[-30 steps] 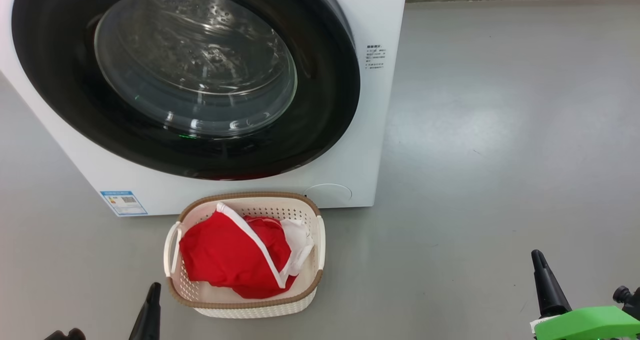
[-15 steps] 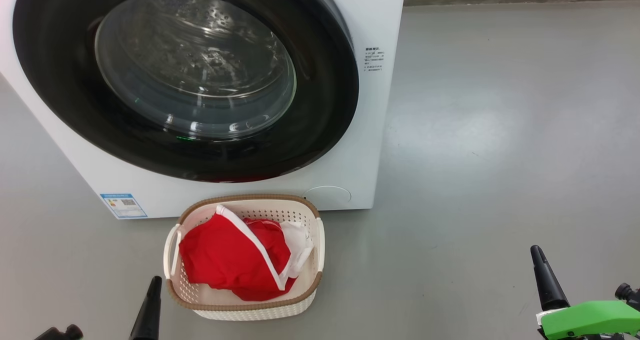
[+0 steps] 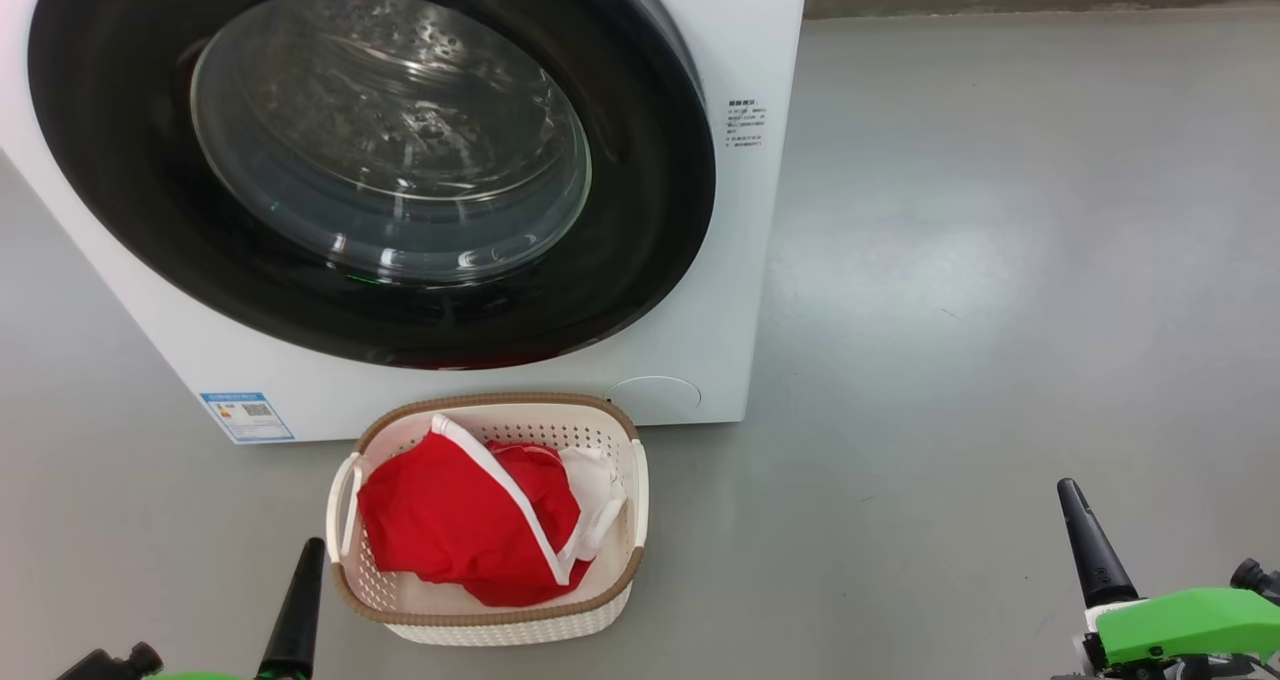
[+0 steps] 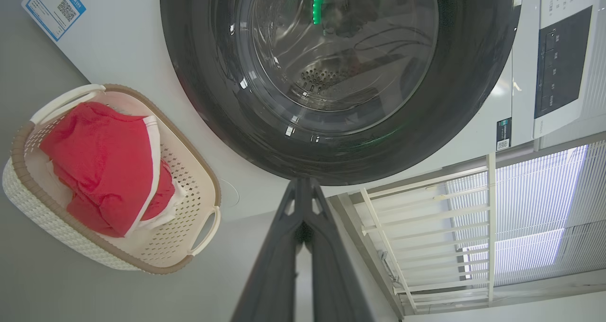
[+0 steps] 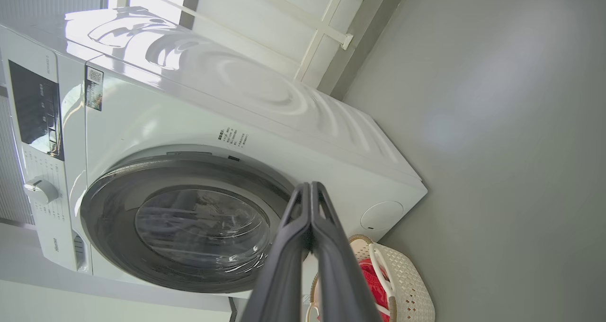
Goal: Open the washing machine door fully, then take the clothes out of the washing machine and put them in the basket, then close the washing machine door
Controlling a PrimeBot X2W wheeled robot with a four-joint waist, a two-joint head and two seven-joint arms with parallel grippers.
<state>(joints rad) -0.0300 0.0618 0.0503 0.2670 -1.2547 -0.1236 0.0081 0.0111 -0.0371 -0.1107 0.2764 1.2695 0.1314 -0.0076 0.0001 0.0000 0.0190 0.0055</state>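
- Clothes lie in the basket beside the washing machine.
- Washing machine door sits closed.
- Left gripper and right gripper: fingers together, empty.

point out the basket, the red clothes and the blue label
basket point(image 3: 500, 632), head view, white front wall
red clothes point(image 3: 440, 510), head view, middle of the fabric
blue label point(image 3: 246, 417), head view, its centre

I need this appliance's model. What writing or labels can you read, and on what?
None is legible.
Blue label, washing machine front: QR code, print too small.
Black print beside washing machine door: too small.
Control panel markings: blurred.
Black QR sticker by panel: unreadable.
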